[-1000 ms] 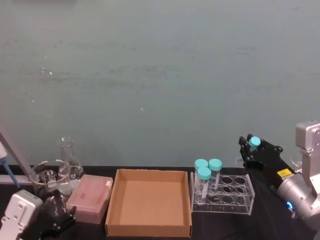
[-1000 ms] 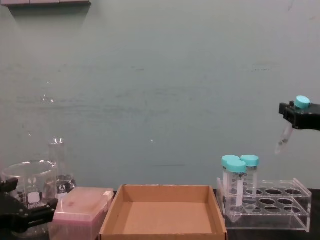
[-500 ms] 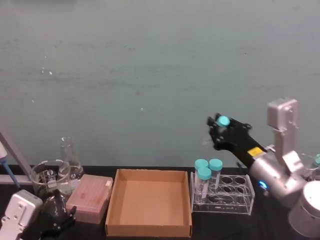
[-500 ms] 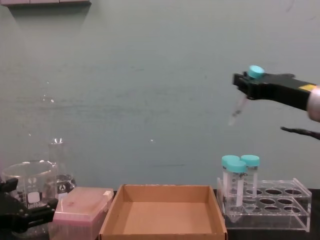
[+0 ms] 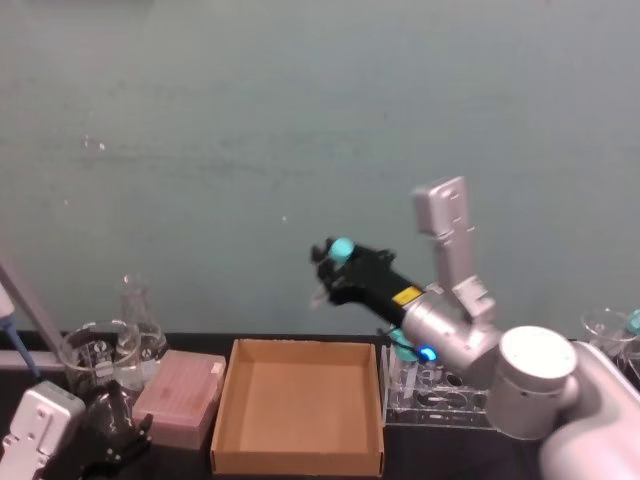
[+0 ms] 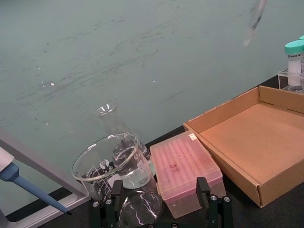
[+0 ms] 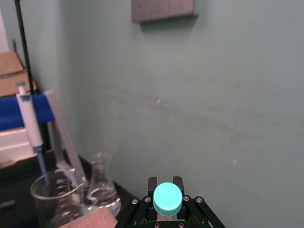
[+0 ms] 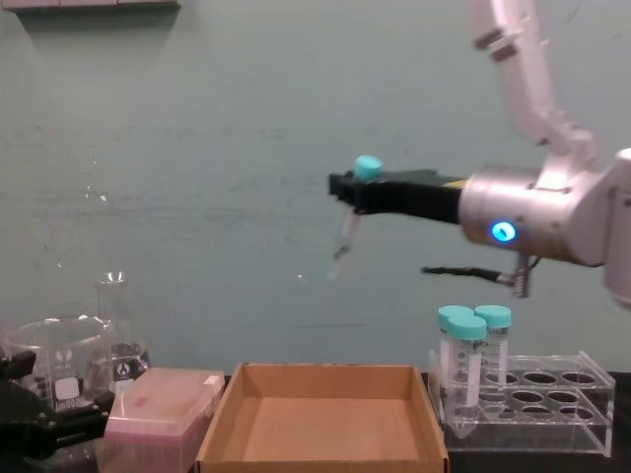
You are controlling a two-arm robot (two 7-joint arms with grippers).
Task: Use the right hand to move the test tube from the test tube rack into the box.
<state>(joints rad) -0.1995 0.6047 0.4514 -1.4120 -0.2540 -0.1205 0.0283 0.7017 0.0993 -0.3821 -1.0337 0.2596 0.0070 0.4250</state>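
- My right gripper (image 8: 350,189), the long black one on the silver-grey arm with the glowing blue ring, hangs high above the desk, reaching leftwards over the shallow brown cardboard box (image 8: 325,372).
- Its fingers are clamped on the slim clear plastic test tube (image 8: 345,236) just under the small teal screw cap.
- The tube hangs down from the fingers, its tip tilted a little to the left, well above the box floor and touching nothing else.
- In the right wrist view the teal cap of the tube (image 7: 167,198) sits between the two black fingers.
- The clear acrylic two-tier test tube rack (image 8: 537,404) stands just right of the box on the dark desk, with wider teal-capped tubes (image 8: 463,325) upright in its left holes.
- A pink translucent plastic box (image 8: 158,414) lies just left of the cardboard box, with a glass beaker (image 8: 59,360) and a conical glass flask (image 8: 116,325) beyond it.
- My left gripper (image 6: 159,216) rests low at the near left by the glassware, its fingers spread apart.
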